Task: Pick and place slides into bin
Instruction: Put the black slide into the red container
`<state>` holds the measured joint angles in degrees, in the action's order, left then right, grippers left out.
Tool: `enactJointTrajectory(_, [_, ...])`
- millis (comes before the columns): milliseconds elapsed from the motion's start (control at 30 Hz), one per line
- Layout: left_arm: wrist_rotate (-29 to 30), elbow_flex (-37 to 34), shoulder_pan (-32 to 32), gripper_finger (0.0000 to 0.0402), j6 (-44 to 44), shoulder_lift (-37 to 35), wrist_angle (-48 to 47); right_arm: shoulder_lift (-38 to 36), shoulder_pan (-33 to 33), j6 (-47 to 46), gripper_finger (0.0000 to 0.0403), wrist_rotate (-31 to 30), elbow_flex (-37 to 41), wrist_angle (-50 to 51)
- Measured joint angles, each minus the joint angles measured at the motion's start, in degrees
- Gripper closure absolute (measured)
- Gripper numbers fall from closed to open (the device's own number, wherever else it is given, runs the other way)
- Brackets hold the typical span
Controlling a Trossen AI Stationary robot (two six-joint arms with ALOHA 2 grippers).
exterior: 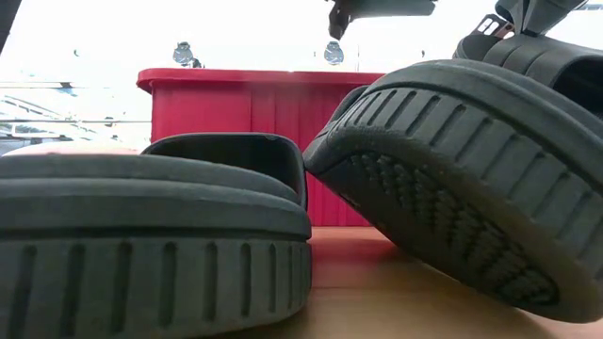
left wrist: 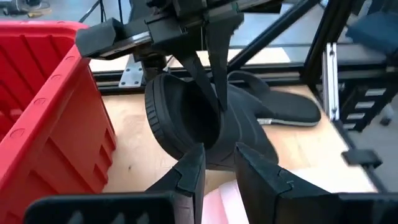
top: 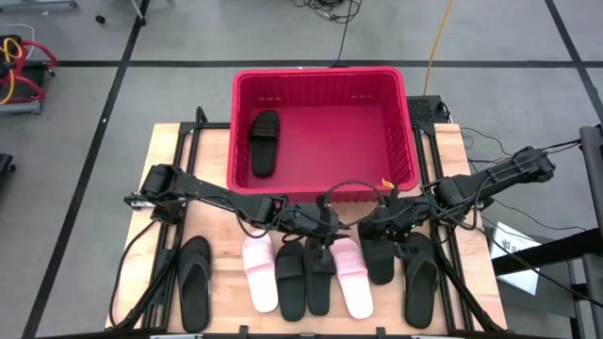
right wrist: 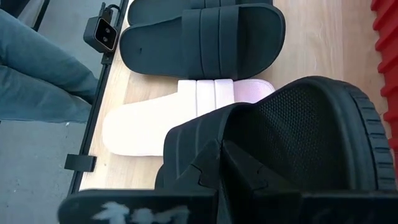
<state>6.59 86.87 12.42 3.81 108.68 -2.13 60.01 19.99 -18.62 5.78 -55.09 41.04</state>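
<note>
Wooden table top (top: 226,282), pale, bordered by black metal framing (top: 184,141). It stands on a grey floor (top: 188,38) marked with dark tape lines. Yellow cable (top: 436,42) runs across the floor behind the table; black cables (top: 325,9) lie tangled at the far edge. White paper sheet (top: 513,243) lies on the floor to the right. Small black camera unit (right wrist: 102,32) is mounted on the frame rail at the table edge. A person's grey trouser leg (right wrist: 37,74) shows just beyond the rail.

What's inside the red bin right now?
One black slide lies on the floor of the red bin, near its left wall. The rest of the floor shows bare; nothing is hidden.
</note>
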Motion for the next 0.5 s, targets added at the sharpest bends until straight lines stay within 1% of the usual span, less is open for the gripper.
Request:
enactJointTrajectory(200, [-0.73,0.0,-0.02,0.0316,1.22,0.0,1.39,-0.02,0.02,0.49,0.0403,0.0,0.02,-0.02])
enactJointTrajectory(367, [-0.55,0.0,0.34,0.0315,-3.49,0.02,0.63,-0.01,0.01,0.49,0.0403,0.0,0.02,-0.03])
enactJointTrajectory(433, [-0.48,0.0,0.46,0.0308,-3.7,0.01,0.87,-0.02,0.02,0.49,0.0403,0.0,0.02,-0.03])
enactJointTrajectory(500, [1.1,0.0,0.46,0.0295,-3.25,0.02,0.63,-0.02,0.02,0.49,0.0403,0.0,0.02,-0.07])
